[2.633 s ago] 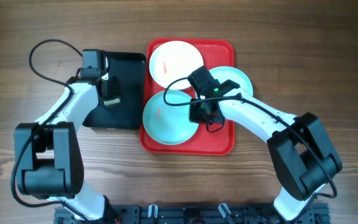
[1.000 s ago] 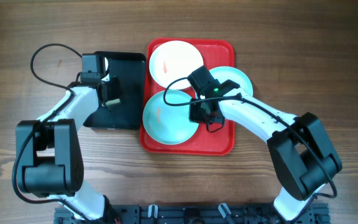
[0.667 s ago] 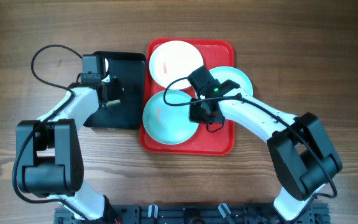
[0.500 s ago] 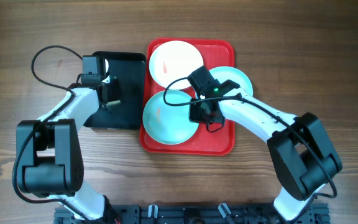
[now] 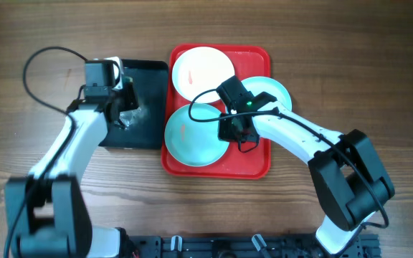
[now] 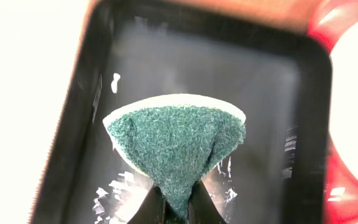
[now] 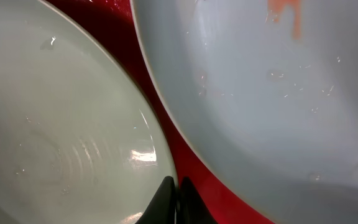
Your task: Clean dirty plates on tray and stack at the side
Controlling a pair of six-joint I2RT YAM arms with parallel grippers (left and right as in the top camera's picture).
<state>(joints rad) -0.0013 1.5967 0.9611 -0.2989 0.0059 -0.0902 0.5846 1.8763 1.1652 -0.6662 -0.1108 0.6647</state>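
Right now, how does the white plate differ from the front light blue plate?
The white plate lies at the red tray's far end, the front light blue plate near left. The right gripper sits at the blue one's edge, not the white's. Both round, orange-smeared.

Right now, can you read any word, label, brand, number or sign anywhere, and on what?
None: nothing readable in any view.
White plate, front blue plate, right blue plate, red tray, black tray, sponge: all blank.
Right arm: only a green light, no lettering.
Left arm: blurred, nothing legible.
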